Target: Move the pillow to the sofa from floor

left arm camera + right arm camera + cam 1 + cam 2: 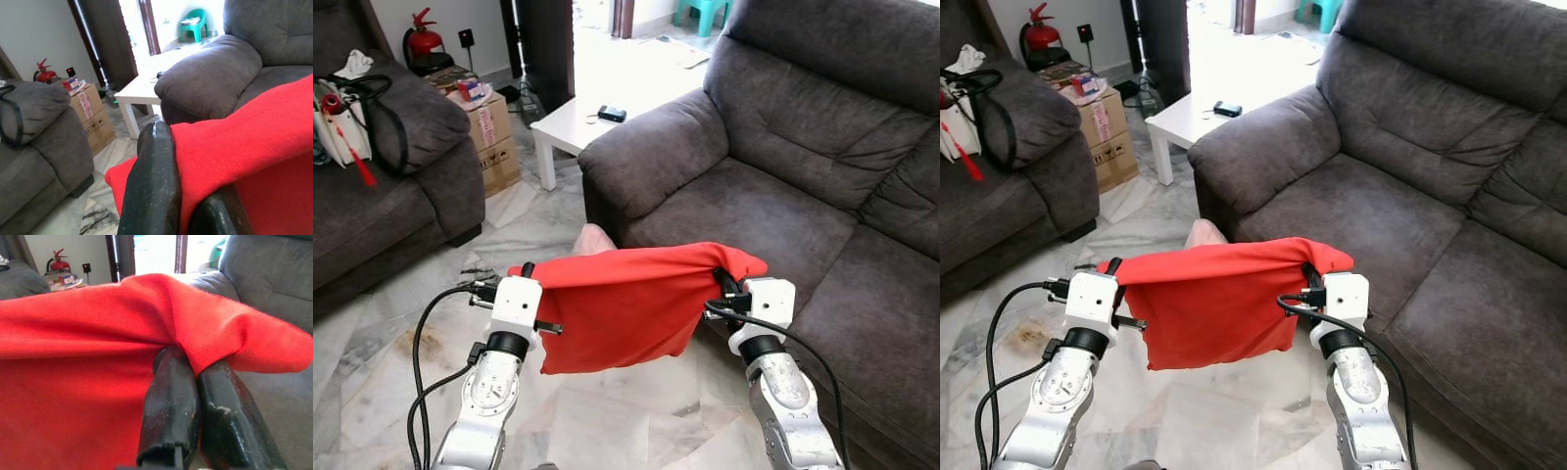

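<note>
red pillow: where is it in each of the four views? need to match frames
Left eye: pillow low centre, hung between both tools.
Right eye: pillow low centre, slightly further left.
Left wrist: right side and bottom.
Right wrist: across most of the frame.
Shared landmark: fire extinguisher, upper left throughout.

A home living room. A big grey sofa [783, 186] fills the side from one to four o'clock, and a second grey couch [382, 186] sits at ten o'clock with bags on it. Between them, at twelve, a low white coffee table [582, 122] stands on the marble tile floor [401, 323]. Cardboard boxes [489, 137] and a red fire extinguisher [423, 39] sit at eleven o'clock.
</note>
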